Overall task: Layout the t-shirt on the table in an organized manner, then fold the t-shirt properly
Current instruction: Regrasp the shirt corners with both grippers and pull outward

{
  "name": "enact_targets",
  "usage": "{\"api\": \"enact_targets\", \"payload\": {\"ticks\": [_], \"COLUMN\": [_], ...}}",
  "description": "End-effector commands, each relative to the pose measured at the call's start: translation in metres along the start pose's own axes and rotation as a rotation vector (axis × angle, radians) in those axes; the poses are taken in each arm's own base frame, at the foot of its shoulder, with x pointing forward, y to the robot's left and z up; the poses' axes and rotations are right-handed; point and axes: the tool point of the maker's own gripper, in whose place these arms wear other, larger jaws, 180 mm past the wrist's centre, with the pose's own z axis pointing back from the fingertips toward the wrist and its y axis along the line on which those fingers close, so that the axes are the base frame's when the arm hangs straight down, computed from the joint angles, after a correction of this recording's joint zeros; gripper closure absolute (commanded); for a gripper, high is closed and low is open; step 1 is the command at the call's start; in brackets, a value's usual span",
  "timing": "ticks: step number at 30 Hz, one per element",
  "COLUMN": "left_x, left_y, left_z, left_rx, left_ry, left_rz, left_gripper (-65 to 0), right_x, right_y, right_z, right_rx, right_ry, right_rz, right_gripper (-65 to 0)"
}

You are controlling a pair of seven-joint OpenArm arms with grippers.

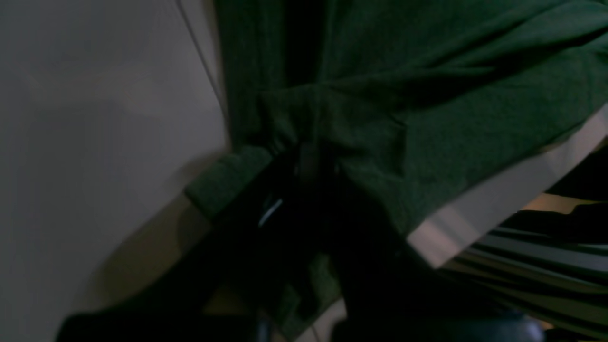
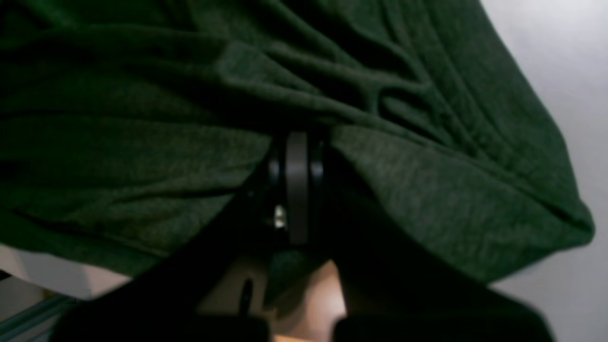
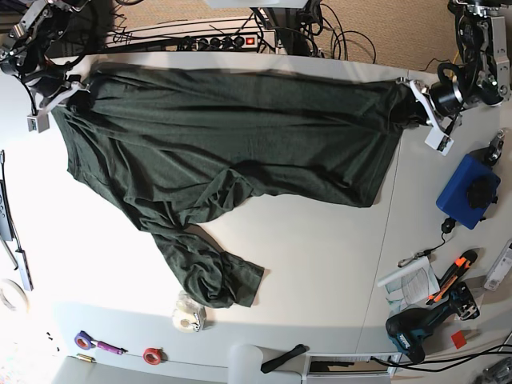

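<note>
Fabric was stretched between both arms as I worked from afar: the left end effector [image 3: 416, 102] and the right end effector [image 3: 66, 94] were each pinched on the t-shirt [image 3: 232, 144], spread along the far edge of the counter [image 3: 320, 264]. One sleeve lay bunched nearer the front. My judgement was to keep tension even and draw it flat.

We see the white table [image 3: 320, 256] with the dark green t-shirt [image 3: 232, 136] spread across its far half, one sleeve trailing toward the near edge. A tape roll [image 3: 187, 314], a blue box [image 3: 466, 192] and a drill [image 3: 420, 324] also lie on it.
</note>
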Motion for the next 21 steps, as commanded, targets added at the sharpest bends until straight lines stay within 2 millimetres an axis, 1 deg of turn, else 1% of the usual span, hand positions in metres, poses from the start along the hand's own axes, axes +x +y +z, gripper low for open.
{"api": "enact_targets", "payload": {"ticks": [1, 8, 11, 14, 15, 16, 17, 18, 19, 20, 21], "left_x": [-0.040, -0.045, -0.043, -0.037, -0.034, -0.031, -0.028, -0.025, -0.021, -0.017, -0.014], "left_y": [0.015, 0.013, 0.013, 0.012, 0.011, 0.012, 0.012, 0.013, 0.014, 0.015, 0.015], "left_z": [0.007, 0.007, 0.007, 0.006, 0.005, 0.005, 0.004, 0.004, 0.004, 0.003, 0.003], "left_rx": [0.071, 0.065, 0.065, 0.056, 0.052, 0.053, 0.054, 0.056, 0.058, 0.059, 0.060], "left_ry": [0.181, 0.197, 0.188, 0.167, 0.160, 0.154, 0.148, 0.143, 0.136, 0.129, 0.122], "left_rz": [-0.013, -0.005, -0.006, -0.003, -0.003, -0.005, -0.009, -0.012, -0.015, -0.019, -0.023], "left_gripper": [0.0, 0.0, 0.0, 0.0, -2.5, -10.7, -18.2, -23.5, -26.1, -26.4, -26.4], "right_x": [-0.003, -0.005, -0.004, -0.002, -0.001, -0.001, 0.000, 0.000, 0.001, 0.002, 0.005], "right_y": [-0.011, -0.011, -0.011, -0.010, -0.010, -0.010, -0.010, -0.010, -0.010, -0.010, -0.009], "right_z": [0.006, 0.007, 0.007, 0.006, 0.006, 0.006, 0.006, 0.006, 0.006, 0.006, 0.006], "right_rx": [-0.042, -0.041, -0.041, -0.040, -0.041, -0.040, -0.040, -0.039, -0.039, -0.039, -0.033], "right_ry": [0.038, 0.046, 0.045, 0.033, 0.033, 0.032, 0.030, 0.029, 0.024, 0.016, 0.002], "right_rz": [0.015, 0.014, 0.014, 0.014, 0.015, 0.015, 0.015, 0.015, 0.015, 0.015, 0.015], "right_gripper": [0.0, 0.0, 0.0, 0.0, 0.0, 0.0, -6.3, -13.8, -19.6, -22.8, -23.2]}}
